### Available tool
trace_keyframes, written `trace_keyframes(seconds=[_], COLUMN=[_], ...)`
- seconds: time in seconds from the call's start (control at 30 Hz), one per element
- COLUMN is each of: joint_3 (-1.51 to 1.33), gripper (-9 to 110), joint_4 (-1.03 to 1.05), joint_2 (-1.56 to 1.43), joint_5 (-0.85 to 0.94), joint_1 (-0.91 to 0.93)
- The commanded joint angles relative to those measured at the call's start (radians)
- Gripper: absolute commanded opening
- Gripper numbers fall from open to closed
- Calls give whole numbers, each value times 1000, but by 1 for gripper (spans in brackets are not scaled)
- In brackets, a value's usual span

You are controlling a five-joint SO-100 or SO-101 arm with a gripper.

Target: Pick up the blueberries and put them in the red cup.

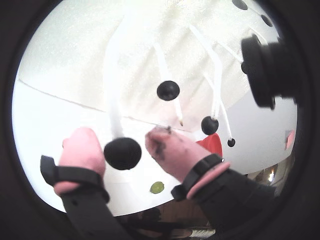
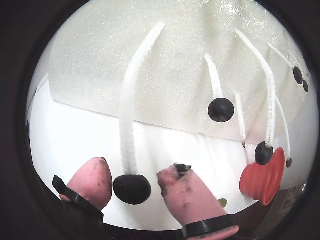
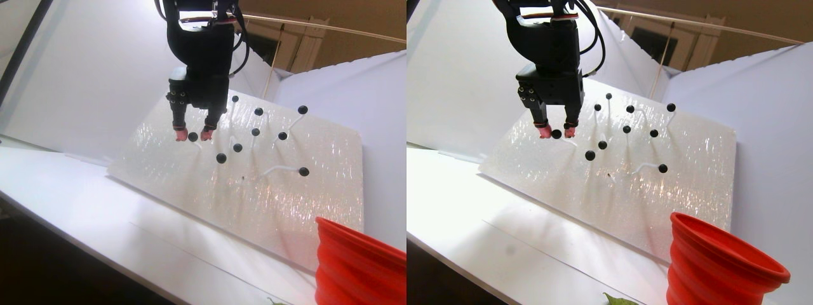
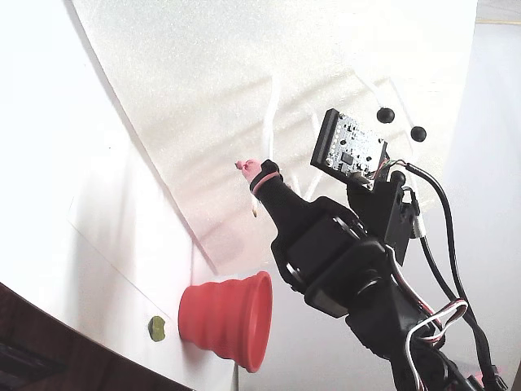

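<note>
Several blueberries, glossy black balls on thin white stems, stick out of a sparkly white foam board (image 3: 267, 190). My gripper (image 1: 122, 145) is open, its pink fingertips (image 2: 92, 180) on either side of one blueberry (image 1: 122, 153) with a small gap each side. The same berry (image 2: 132, 189) hangs on a thick white stem. Other blueberries (image 1: 168, 90) (image 2: 220, 109) lie further right in both wrist views. In the stereo pair the gripper (image 3: 194, 135) is at the board's upper left. The red cup (image 3: 359, 267) stands at the board's lower right, also visible in the fixed view (image 4: 228, 318).
A small yellow-green blob (image 1: 157, 187) lies on the white table near the cup (image 4: 156, 328). The foam board leans against a white backdrop. The table's front edge (image 3: 127, 267) drops off to dark floor.
</note>
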State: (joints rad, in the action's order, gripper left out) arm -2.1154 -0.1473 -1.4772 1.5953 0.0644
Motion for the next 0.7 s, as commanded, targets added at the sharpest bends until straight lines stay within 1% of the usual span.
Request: trace_keyframes(seconds=[0.0,0.67], joint_3=[78,40], gripper=[18,17], joint_4=[-43,-35], joint_2=[-18,-15], joint_5=[-3,26], joint_1=[8,12])
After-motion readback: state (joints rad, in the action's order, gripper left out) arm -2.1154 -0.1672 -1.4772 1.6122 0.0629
